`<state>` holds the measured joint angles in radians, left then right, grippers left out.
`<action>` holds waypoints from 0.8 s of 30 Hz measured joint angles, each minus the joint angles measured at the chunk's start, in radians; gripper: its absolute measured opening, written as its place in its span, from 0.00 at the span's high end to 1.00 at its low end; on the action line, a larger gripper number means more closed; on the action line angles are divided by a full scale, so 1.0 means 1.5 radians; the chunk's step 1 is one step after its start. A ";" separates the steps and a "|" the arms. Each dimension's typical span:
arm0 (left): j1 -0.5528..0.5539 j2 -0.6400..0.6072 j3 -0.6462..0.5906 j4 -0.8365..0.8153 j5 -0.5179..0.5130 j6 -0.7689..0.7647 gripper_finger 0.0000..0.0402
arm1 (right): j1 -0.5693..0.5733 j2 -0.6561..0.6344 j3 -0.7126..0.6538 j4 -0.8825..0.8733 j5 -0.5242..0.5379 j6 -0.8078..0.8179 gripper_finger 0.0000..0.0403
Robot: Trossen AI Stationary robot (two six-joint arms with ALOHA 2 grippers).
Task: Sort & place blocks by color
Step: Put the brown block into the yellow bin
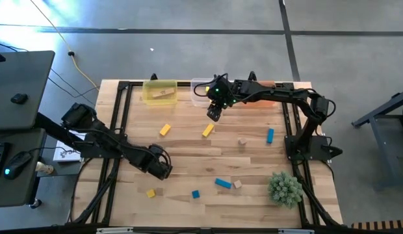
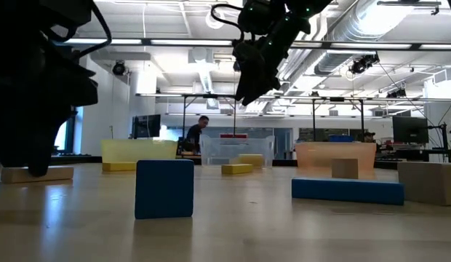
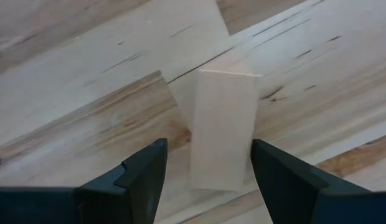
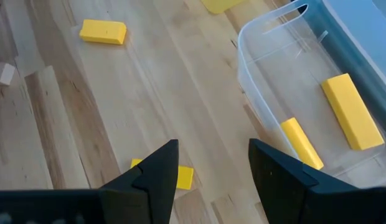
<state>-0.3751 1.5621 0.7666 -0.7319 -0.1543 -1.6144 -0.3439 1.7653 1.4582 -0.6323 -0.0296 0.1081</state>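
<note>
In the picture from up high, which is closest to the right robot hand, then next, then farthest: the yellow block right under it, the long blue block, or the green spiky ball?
From the right gripper:
1. Yellow block, just below it, mid-table.
2. Long blue block, off toward the right arm's base.
3. Green spiky ball, at the table's front right corner.

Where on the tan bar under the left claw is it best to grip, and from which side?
Grip the tan bar across its two long sides at mid-length, coming straight down. It lies flat, already between the left claw's open fingers.
</note>
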 joint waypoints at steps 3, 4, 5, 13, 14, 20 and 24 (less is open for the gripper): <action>0.001 0.001 0.000 0.000 0.001 0.026 0.51 | 0.000 0.000 0.000 -0.003 0.000 -0.001 0.55; 0.003 0.001 0.000 -0.001 0.005 0.035 0.53 | 0.000 0.000 0.000 -0.003 0.000 -0.002 0.55; 0.006 0.001 0.000 -0.002 0.010 0.043 0.56 | 0.000 0.000 0.000 -0.005 0.000 -0.002 0.55; 0.035 -0.001 0.001 0.000 0.016 0.117 0.77 | 0.000 0.000 0.000 -0.004 0.000 -0.002 0.55; 0.039 -0.002 0.001 0.001 0.016 0.124 0.77 | 0.000 0.000 0.000 -0.005 0.000 -0.002 0.55; 0.056 -0.007 0.001 0.026 0.012 0.166 0.77 | 0.000 0.000 0.000 -0.005 -0.001 -0.025 0.55; 0.069 -0.022 0.011 0.034 0.007 0.193 0.77 | -0.002 0.000 0.000 -0.005 -0.001 -0.040 0.55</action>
<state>-0.2713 1.5288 0.7830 -0.6808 -0.1435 -1.3256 -0.3470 1.7653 1.4582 -0.6392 -0.0303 0.0475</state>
